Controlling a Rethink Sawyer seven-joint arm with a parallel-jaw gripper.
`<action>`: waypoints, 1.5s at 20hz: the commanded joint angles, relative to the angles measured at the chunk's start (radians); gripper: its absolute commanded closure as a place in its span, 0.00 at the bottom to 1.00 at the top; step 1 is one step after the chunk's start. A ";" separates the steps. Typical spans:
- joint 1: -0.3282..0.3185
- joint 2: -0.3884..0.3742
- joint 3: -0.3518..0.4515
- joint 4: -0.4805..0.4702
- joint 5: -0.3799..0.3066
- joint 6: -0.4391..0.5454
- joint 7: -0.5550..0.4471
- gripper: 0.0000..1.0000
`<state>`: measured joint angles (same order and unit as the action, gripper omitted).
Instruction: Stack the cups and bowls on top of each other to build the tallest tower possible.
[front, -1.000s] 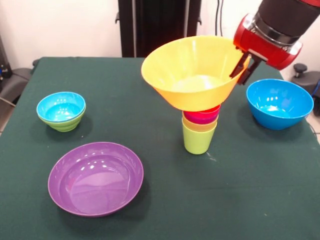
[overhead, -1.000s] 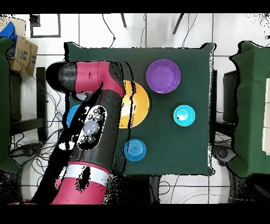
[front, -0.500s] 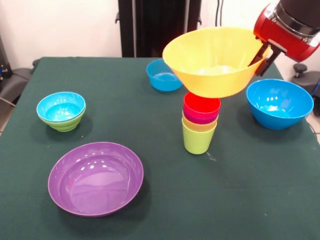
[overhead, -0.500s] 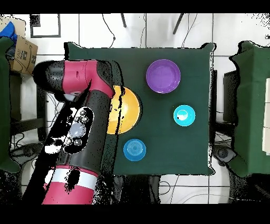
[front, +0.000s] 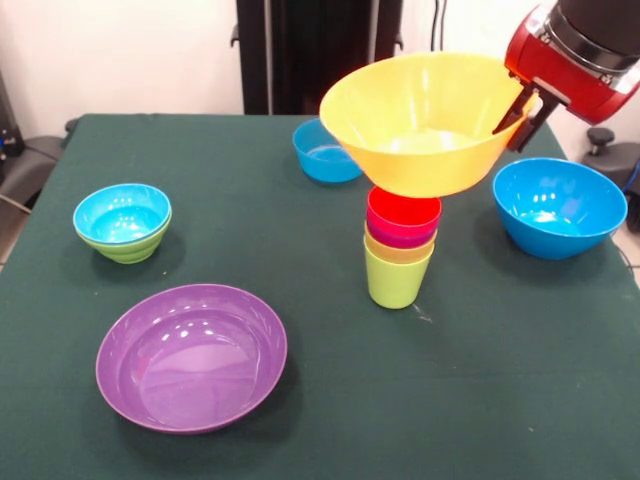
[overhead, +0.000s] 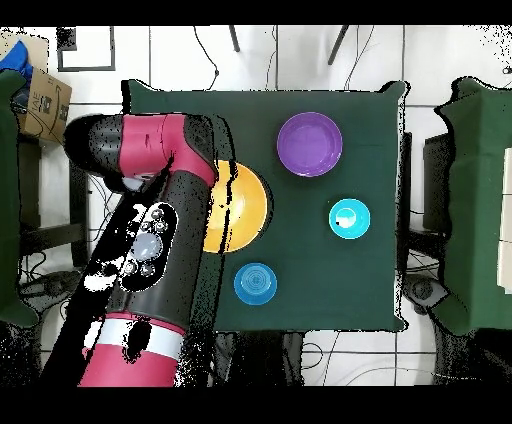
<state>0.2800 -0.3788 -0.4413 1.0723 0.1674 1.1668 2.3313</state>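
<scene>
Cups and bowls occupy a green counter (front: 520, 380) in the following arrangement, listed from largest item to smallest.

1. Arm (overhead: 150, 250): the red and black arm enters the front view at the upper right. In the overhead view it covers the left part of the counter.

2. Large yellow-orange bowl (front: 425, 120): held in the air, tilted, with its opening facing up and toward the camera. The pincer (front: 520, 108) is clenched on the bowl's right rim, one finger inside and one outside. The bowl's base hangs just above the tower and slightly to its right; contact with the top cup cannot be confirmed. In the overhead view the bowl (overhead: 240, 208) shows partly from under the arm.

3. Wide purple bowl (front: 192, 355): upright on the near left of the counter, well apart from all other items.

4. Large blue bowl (front: 558, 207): upright at the right edge of the counter, near the tower but not touching it.

5. Tower (front: 400, 250): nested cups standing upright near the counter's centre. The lime green cup (front: 397, 278) is lowest; a yellow rim, a magenta rim and the red cup (front: 403, 215) follow upward.

6. Small bowl pair: a small blue bowl (front: 122, 213) sits nested inside the small green bowl (front: 128, 247) at the left side of the counter.

7. Second small blue bowl (front: 322, 152): upright at the far side of the counter, partly hidden behind the held bowl.
</scene>
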 joint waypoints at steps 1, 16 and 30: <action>-0.010 0.012 0.055 0.025 -0.005 -0.031 0.158 1.00; -0.015 0.056 0.035 0.041 -0.032 -0.133 0.151 1.00; -0.015 0.083 0.013 0.021 -0.026 -0.138 0.147 1.00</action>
<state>0.2651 -0.3200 -0.4840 1.0722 0.1661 1.0843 2.3313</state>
